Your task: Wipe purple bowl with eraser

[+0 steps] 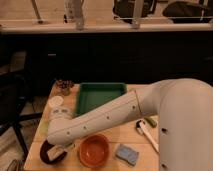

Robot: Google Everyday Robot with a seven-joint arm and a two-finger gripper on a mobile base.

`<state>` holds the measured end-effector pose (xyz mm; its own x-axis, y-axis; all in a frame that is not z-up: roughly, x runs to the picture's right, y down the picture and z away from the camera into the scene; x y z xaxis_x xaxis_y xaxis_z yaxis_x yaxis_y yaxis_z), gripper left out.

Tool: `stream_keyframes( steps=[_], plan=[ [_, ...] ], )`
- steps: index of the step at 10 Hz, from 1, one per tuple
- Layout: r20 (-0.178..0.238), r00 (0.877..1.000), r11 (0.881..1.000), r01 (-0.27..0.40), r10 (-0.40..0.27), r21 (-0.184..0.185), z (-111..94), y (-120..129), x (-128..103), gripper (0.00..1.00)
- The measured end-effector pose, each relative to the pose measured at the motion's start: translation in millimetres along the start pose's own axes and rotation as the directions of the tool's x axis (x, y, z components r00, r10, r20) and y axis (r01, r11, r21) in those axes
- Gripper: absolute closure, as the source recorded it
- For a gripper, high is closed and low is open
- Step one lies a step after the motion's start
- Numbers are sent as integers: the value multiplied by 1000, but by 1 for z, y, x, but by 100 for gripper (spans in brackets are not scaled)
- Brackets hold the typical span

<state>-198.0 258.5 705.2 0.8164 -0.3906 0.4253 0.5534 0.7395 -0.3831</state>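
Gripper (54, 148): down over the purple bowl, hidden by the arm; finger state cannot be told.
Purple bowl (50, 154): table's front-left corner, just left of orange bowl (94, 150).
Eraser: not visible.

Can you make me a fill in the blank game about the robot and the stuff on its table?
1. The bowl next to the purple bowl is colored ______.
2. The tray at the back of the table is colored ______.
3. The gripper is hidden behind the arm's end, down at the ______ bowl.
4. The blue-grey sponge lies to the ______ of the orange bowl.

Missing words: orange; green; purple; right
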Motion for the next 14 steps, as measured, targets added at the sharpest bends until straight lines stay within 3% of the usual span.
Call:
stream_keyframes(
  steps=[4,8,10,14],
  plan=[
    [-20,999,999,38,-38,15,-3,-24,-3,100],
    [-12,994,993,110,-109,35,-8,-40,-30,100],
    [-6,992,992,125,-125,33,-9,-31,-34,100],
    [-4,997,997,76,-76,-9,2,-5,-11,100]
  ],
)
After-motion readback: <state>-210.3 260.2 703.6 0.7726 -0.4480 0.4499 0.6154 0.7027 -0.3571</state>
